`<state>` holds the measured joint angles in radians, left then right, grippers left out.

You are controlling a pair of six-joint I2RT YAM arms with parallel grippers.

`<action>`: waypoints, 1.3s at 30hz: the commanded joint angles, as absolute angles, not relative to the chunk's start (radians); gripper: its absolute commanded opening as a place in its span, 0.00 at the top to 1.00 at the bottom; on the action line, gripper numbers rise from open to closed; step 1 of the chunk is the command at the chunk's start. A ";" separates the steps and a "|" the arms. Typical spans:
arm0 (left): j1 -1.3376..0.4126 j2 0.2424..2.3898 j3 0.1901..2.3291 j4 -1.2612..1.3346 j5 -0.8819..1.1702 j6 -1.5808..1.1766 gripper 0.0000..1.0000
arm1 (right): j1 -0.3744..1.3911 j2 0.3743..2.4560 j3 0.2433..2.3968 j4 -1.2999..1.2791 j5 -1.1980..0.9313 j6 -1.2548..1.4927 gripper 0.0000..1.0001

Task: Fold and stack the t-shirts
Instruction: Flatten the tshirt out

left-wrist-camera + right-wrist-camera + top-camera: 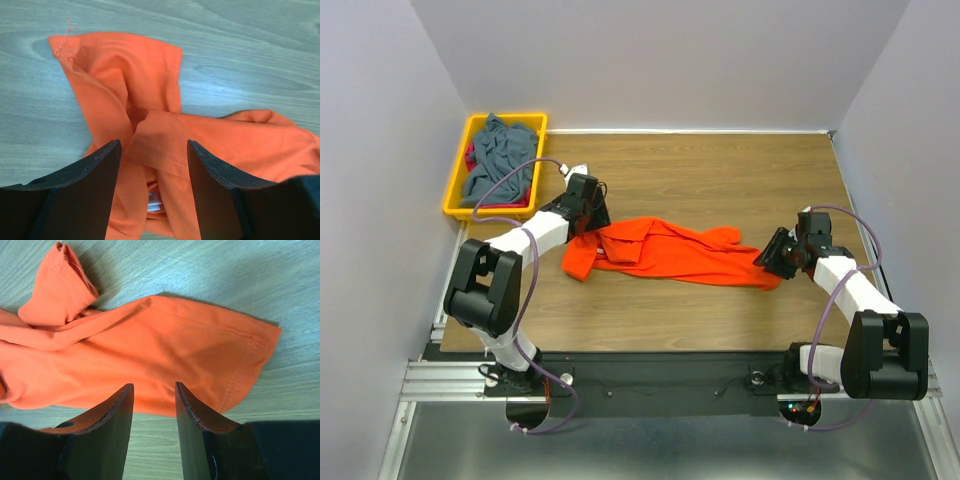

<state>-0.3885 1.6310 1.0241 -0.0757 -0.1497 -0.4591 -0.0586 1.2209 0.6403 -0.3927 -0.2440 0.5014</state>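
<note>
Found the shirt [670, 252] stretched left to right across the middle of the table [720, 170], bunched in folds. Saw the left gripper [595, 222] over the shirt's left end, with a folded hem and, nearer the wrist, a label [154, 202] lying between its spread fingers [95, 170]. Saw the right gripper [772, 258] over the shirt's right end, its jaws apart above the near edge of the cloth, just left of the hem. Noted a sleeve [57, 285] behind the shirt's right end. Noted a bin [455, 190] well behind and left of the shirt, at the table's far left corner, with other shirts [500, 165] heaped in it.
</note>
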 commanded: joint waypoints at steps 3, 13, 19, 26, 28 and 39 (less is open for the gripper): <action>-0.370 1.647 1.092 -0.066 -0.150 -0.468 0.38 | -0.061 1.192 0.667 -0.376 -0.250 0.495 0.55; -0.357 1.660 1.052 -0.051 -0.146 -0.471 0.38 | -0.061 1.180 0.666 -0.376 -0.247 0.499 0.55; -0.351 1.680 1.046 -0.035 -0.112 -0.463 0.39 | -0.064 1.177 0.664 -0.376 -0.249 0.500 0.55; -0.351 1.693 1.023 -0.020 -0.089 -0.468 0.46 | -0.061 1.173 0.663 -0.377 -0.247 0.502 0.55; -0.351 1.692 1.022 -0.018 -0.084 -0.469 0.48 | -0.061 1.175 0.663 -0.376 -0.247 0.500 0.55; -0.351 1.643 1.035 -0.046 -0.098 -0.451 0.71 | -0.063 1.167 0.666 -0.377 -0.245 0.505 0.55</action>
